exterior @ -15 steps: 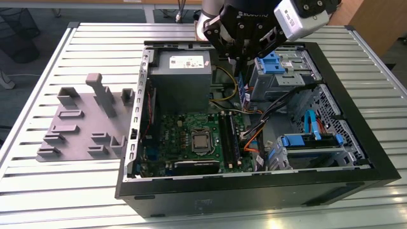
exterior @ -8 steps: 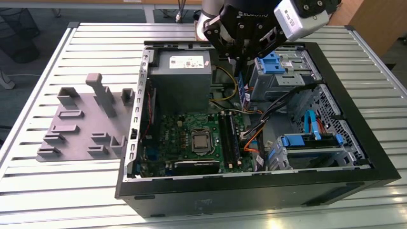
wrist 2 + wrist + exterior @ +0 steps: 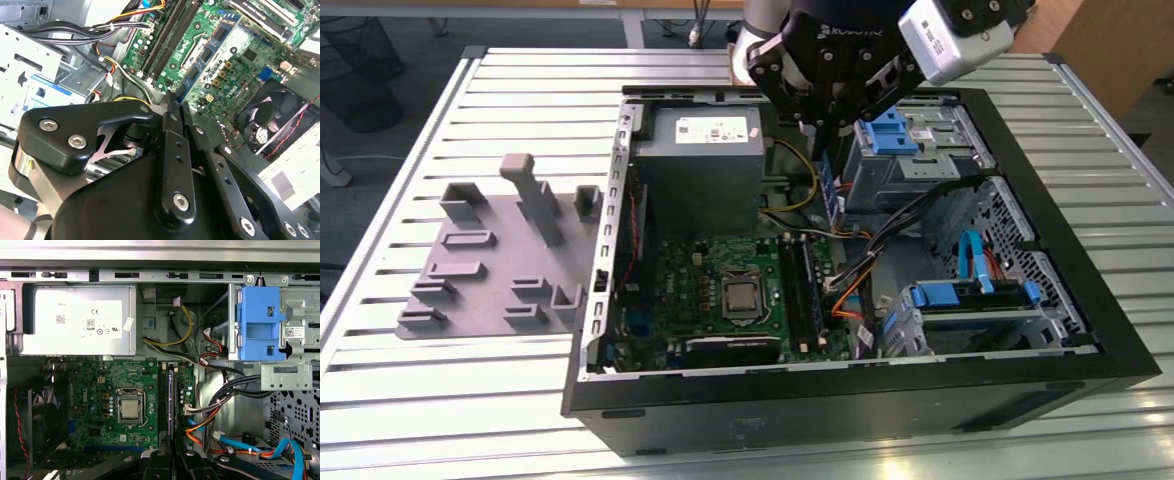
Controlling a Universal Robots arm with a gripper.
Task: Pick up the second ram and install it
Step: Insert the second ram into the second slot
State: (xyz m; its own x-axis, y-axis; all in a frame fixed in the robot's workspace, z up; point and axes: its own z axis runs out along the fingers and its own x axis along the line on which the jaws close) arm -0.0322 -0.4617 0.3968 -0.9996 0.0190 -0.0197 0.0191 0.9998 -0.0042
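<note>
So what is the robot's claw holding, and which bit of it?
The gripper holds the second ram, a thin stick seen edge-on. Its jaws pinch the stick near one end, so it reaches out roughly level over the motherboard.

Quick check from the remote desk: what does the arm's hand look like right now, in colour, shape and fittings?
The hand is matte black, built of flat, angular link plates joined by silver round-head screws, clearest in the second wrist view. Its fingers are long, narrow black bars with small holes along them. In the exterior view, a light grey camera box is mounted beside the black wrist housing.

Three cameras on one open computer case

The exterior view looks down from high and farther off; both wrist views look close at the motherboard, shared by all.
</note>
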